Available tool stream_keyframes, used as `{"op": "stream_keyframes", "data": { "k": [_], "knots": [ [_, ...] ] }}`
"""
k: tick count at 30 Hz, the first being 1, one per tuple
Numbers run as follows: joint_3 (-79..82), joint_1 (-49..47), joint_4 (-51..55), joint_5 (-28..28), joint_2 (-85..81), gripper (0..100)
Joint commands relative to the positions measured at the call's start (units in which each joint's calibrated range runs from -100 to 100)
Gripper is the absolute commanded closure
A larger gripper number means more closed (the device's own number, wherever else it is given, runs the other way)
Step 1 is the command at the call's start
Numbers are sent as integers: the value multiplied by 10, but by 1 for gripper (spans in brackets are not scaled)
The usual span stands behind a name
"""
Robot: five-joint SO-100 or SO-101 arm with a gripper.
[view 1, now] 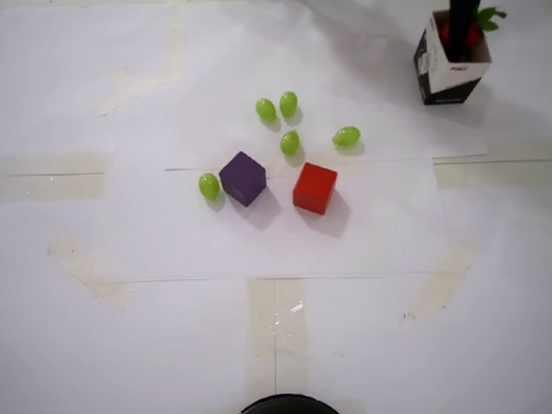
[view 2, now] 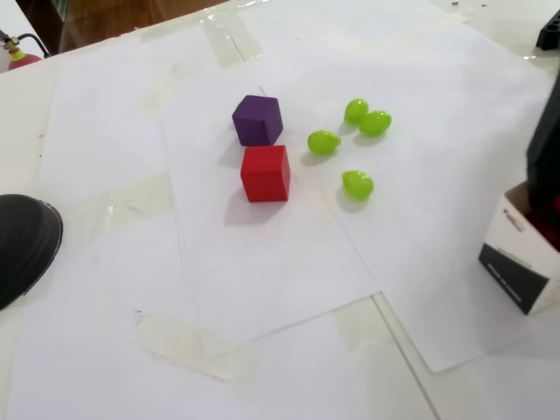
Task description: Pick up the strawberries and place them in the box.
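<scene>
My claw (view 1: 462,32) is down inside the box (view 1: 438,70) over the strawberries (view 1: 473,35), its spread hidden; I'd release low, then lift straight up.

Black-and-white box (view 1: 450,71), purple cube (view 1: 244,178), red cube (view 1: 314,188) and bright green grapes (view 1: 290,142) (on white paper (view 1: 167,239)).

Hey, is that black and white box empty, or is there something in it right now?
Not empty. In the overhead view the box holds red strawberries with green leaves at its rim, and the pincer reaches into it.

The black pincer (view 1: 461,25) points straight down, its tips hidden.
</scene>
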Motion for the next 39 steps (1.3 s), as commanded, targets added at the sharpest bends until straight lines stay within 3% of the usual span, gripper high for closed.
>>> {"op": "stream_keyframes", "data": {
  "k": [1,8,14,21,26,33,39],
  "knots": [
    [-21,3,5,5,-18,67],
    [-94,12,89,0,-31,65],
    [-101,61,188,-2,-129,69],
    [120,222,183,10,-350,87],
    [319,333,62,24,-523,100],
    [496,408,1,4,-732,100],
    [646,396,18,-21,-912,100]
  ]
}}
